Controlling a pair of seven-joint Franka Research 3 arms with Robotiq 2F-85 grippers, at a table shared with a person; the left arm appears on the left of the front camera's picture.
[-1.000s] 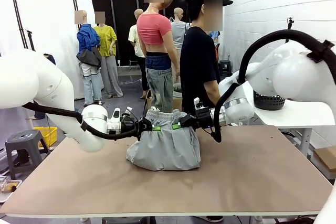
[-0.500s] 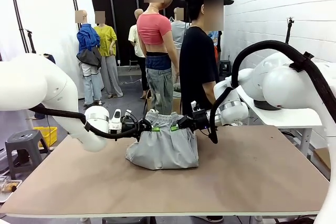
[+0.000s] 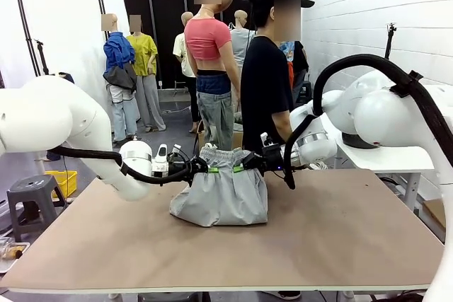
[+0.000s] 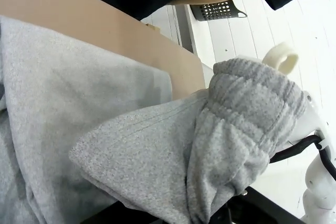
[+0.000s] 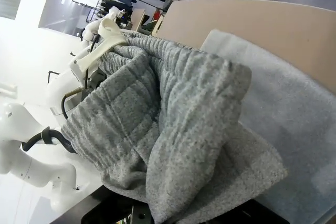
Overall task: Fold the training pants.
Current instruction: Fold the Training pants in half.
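Both arms have drifted forward over the last second, carrying the pants (image 3: pixel 221 192) with them: the left end effector (image 3: pixel 200 167) now sits a little higher and nearer the pants' middle, and the right end effector (image 3: pixel 244 167) has pulled in from farther right. To me this looks like the waistband being lifted and carried over the legs, so the fold is under way but not yet laid down.

Each arm reaches in low from its own side of the pants, forearms nearly level, wrists pointing at each other. Each end effector is clamped on a corner of the waistband (image 4: pixel 252 103), which bunches over the fingers in both wrist views.

Below the waistband, the pants' lower part rests on the table (image 3: pixel 340 224), in front of the person (image 3: pixel 267 83).
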